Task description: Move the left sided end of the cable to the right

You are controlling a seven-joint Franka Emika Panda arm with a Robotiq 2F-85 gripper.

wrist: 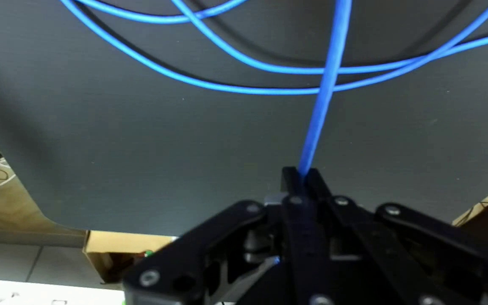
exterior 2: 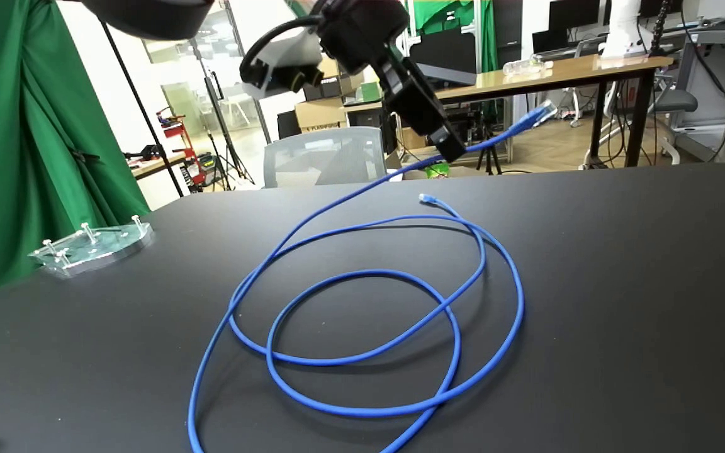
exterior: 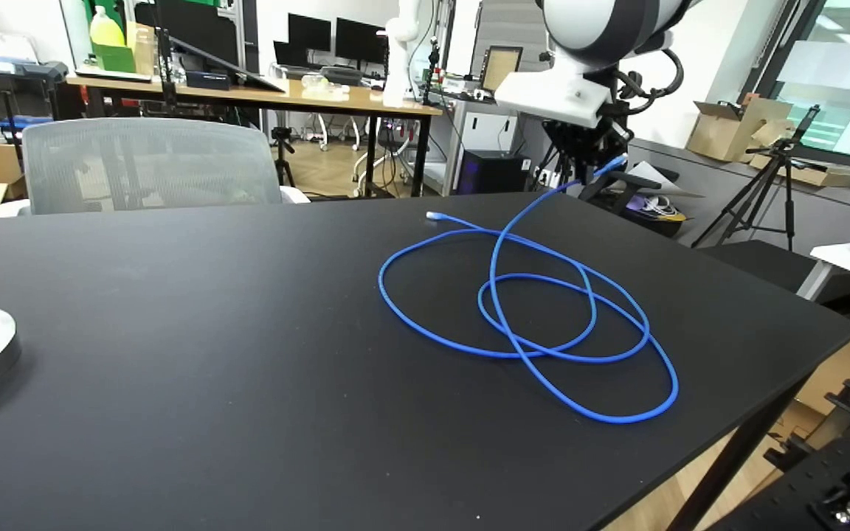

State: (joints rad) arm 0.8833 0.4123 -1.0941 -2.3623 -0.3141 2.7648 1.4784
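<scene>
In an exterior view the cable (exterior: 524,355) lies in loose loops on the table (exterior: 211,332), one end held up in the jaws; the plug tip (exterior: 436,216) of its free end sits apart, to the left.

In an exterior view the raised plug (exterior 2: 540,114) sticks out past the jaws, right of that free end. Moving it slowly sideways should avoid dragging the loops.

In the wrist view the jaws pinch the cable, whose strand there crosses above others. The grip looks secure; best lower the end inside the table's edge and let it settle before releasing, or the springy cable may recoil.
</scene>
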